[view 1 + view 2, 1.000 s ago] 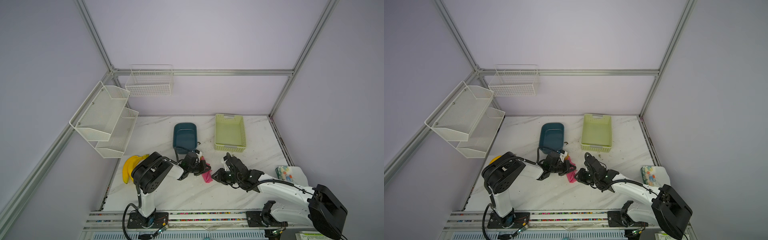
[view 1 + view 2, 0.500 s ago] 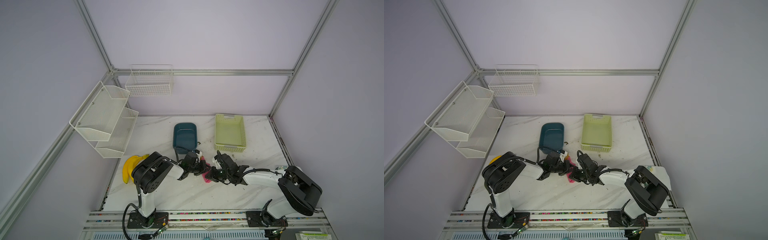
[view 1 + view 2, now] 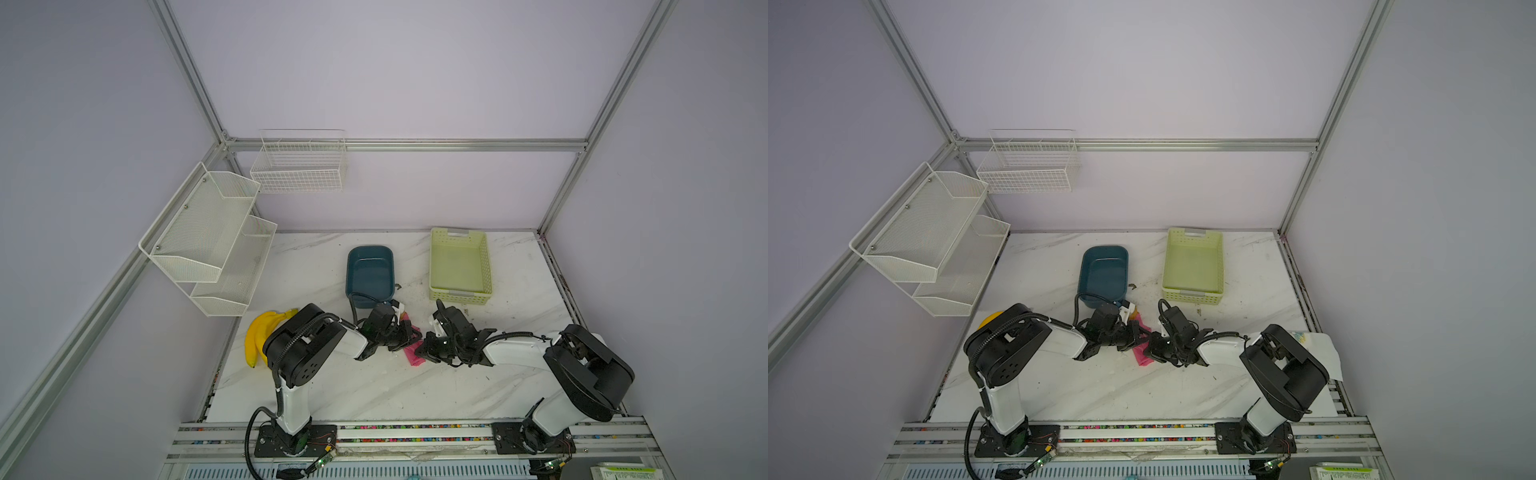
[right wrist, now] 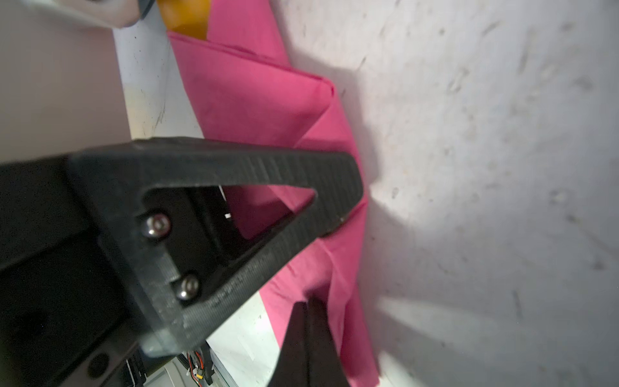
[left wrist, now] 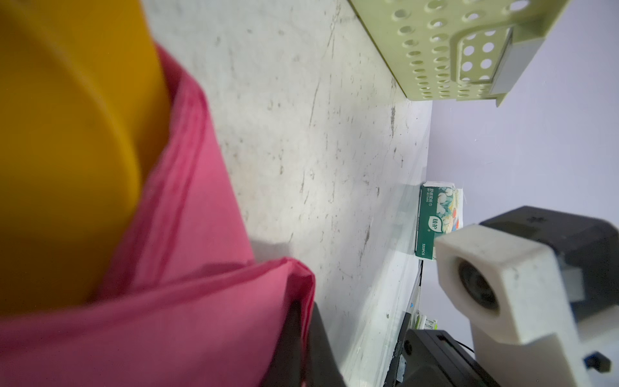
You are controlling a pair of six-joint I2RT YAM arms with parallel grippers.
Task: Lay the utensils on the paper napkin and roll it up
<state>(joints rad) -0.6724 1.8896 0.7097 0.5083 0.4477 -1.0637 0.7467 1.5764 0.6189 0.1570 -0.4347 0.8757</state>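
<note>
The pink paper napkin lies folded over at the table's front middle, mostly hidden under both grippers in both top views. Orange utensils stick out of its fold; which ones, I cannot tell. My left gripper is shut on a layered edge of the napkin. My right gripper faces it from the right. It is shut, its tip pinching a pucker of the napkin. The left gripper's black finger crosses the right wrist view.
A blue tub stands just behind the grippers, and a pale green perforated basket behind to the right. Bananas lie at the left edge. A green tissue packet sits by the right wall. White wire racks hang on the left wall.
The right arm has swung left to the napkin and shut its jaws there. The left gripper has kept its hold and place.
</note>
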